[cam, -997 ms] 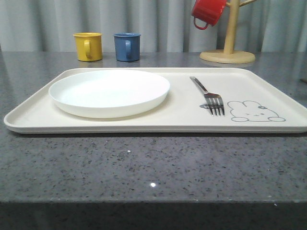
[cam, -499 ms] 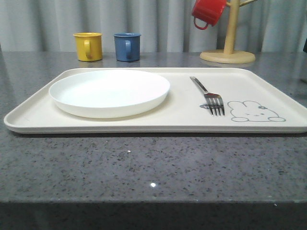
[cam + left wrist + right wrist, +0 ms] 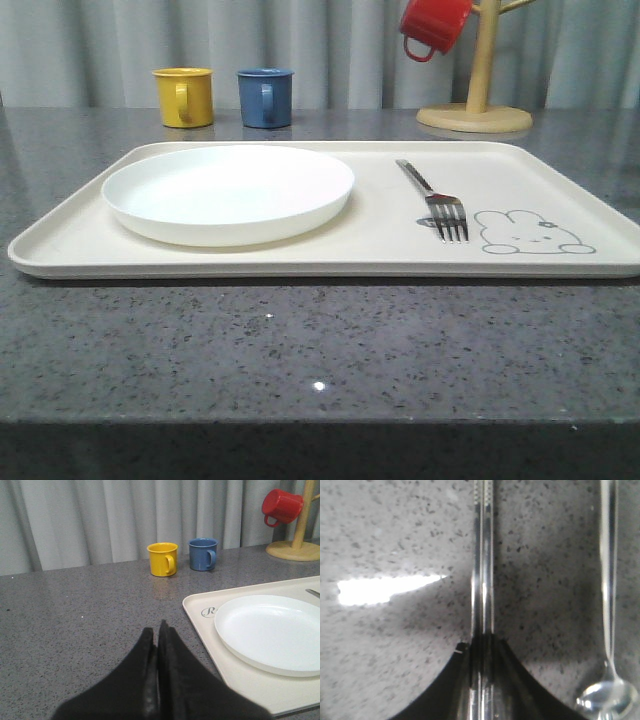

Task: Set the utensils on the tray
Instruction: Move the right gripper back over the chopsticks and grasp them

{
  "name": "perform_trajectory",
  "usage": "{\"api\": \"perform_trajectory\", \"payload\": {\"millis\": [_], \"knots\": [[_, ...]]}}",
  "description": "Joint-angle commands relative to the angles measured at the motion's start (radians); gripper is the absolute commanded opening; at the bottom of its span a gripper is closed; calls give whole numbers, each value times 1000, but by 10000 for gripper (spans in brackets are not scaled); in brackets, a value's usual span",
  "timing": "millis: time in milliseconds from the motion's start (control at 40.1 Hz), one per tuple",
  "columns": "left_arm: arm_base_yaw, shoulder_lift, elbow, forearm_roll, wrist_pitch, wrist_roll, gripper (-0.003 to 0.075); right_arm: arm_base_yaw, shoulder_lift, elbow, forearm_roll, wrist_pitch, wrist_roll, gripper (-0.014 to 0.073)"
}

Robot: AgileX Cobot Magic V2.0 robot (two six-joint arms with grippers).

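Chopsticks (image 3: 482, 580) pinched between right gripper (image 3: 481, 652) jaws (spoon (image 3: 609, 630) lies beside). Pickup step; lifting to tray (image 3: 400, 255) likely next. Left gripper (image 3: 157, 640) pressed together, idle.

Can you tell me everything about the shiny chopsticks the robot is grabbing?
The chopsticks are two slim, flat, shiny silver sticks that look like metal. They lie pressed side by side on the speckled grey counter, with a ridged, patterned bit near their far end. The right end effector is shut on them, its black fingers squeezing from both sides. A silver spoon lies beside them, not touching.
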Motion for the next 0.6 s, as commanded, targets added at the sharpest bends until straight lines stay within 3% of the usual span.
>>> {"api": "perform_trajectory", "payload": {"millis": [0,374,573], "knots": [[1,10,-24,-9,-84,-9,-18,24,-88,-75,3,47,49,24],[1,10,-24,-9,-84,-9,-18,337,-62,-238,2,98,237,24],[1,10,-24,-9,-84,-9,-18,420,14,-276,0,83,321,25]]}}
